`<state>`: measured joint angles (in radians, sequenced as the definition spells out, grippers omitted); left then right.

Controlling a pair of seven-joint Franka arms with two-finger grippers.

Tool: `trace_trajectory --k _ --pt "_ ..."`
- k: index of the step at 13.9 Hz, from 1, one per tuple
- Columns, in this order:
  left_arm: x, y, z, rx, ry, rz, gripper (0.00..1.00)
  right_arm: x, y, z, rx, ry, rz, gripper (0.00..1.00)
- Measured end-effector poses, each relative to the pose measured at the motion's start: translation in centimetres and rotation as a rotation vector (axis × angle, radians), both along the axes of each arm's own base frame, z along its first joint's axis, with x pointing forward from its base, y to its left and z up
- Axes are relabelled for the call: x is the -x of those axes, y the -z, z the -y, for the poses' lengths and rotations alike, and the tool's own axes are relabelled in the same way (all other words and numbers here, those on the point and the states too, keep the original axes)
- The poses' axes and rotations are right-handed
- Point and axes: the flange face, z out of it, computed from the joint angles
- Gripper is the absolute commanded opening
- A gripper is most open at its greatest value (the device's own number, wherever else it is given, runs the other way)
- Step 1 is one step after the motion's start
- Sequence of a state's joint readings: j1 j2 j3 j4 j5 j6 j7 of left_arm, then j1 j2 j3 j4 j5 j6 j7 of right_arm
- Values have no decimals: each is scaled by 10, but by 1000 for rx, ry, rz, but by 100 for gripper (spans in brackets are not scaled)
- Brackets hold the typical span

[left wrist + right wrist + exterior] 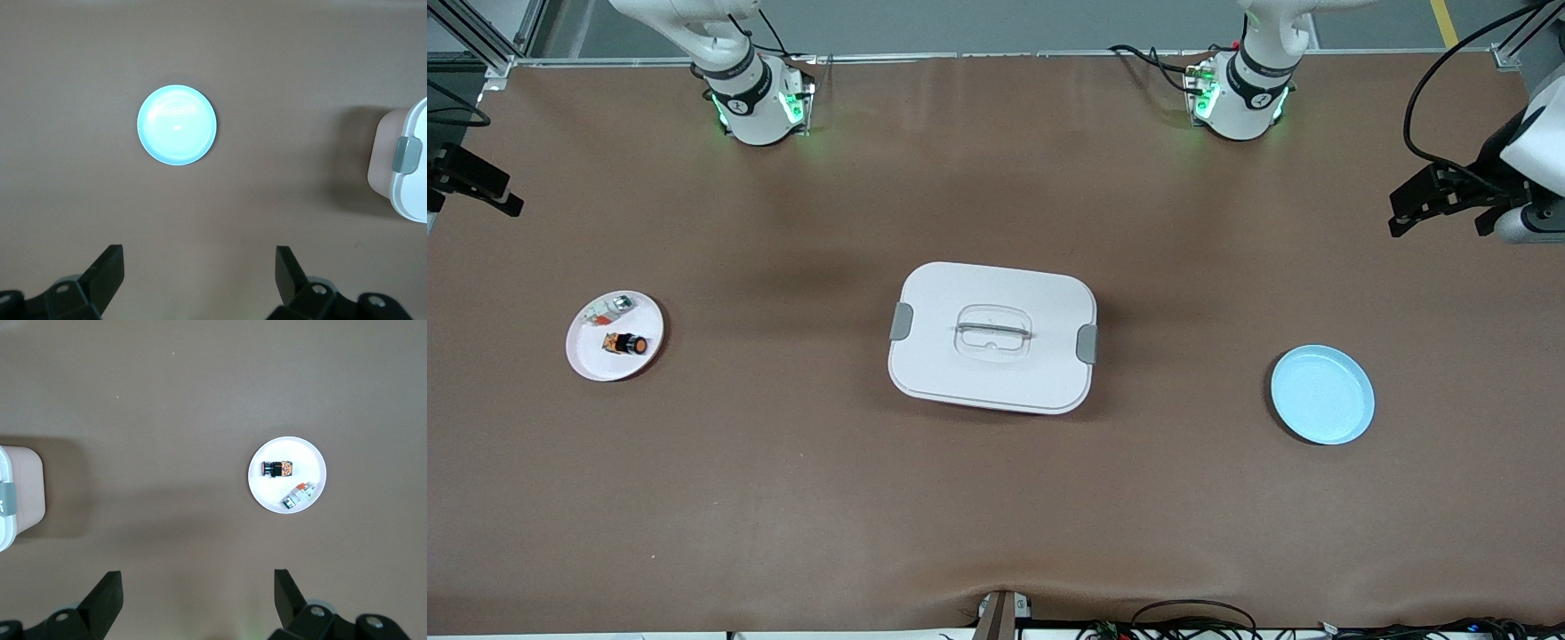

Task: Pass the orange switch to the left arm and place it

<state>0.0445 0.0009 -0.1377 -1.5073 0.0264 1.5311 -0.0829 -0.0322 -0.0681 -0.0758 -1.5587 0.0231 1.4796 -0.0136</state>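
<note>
The orange switch (624, 342) (277, 468) lies on its side on a small white plate (587, 364) (300, 450) toward the right arm's end of the table. The box (960, 373) (415, 193) (20, 487), white with grey clips, stands shut at the table's middle. My right gripper (198, 587) hangs open and empty high over bare table, apart from the white plate. My left gripper (199, 267) (1440, 222) hangs open and empty high over the left arm's end, with nothing between its fingers.
A silvery-white part (611, 308) (298, 496) shares the white plate with the switch. An empty light-blue plate (1322, 395) (177, 125) sits toward the left arm's end. Brown table surface spreads around the box on all sides.
</note>
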Motion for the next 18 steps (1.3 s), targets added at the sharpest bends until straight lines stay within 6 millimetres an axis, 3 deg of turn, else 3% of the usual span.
trace_trajectory --k 13,18 --pt "0 0 -1 0 3 -1 100 -2 1 15 1 34 4 100" --pt "0 0 -1 0 3 -2 100 -30 50 19 1 37 -71 100"
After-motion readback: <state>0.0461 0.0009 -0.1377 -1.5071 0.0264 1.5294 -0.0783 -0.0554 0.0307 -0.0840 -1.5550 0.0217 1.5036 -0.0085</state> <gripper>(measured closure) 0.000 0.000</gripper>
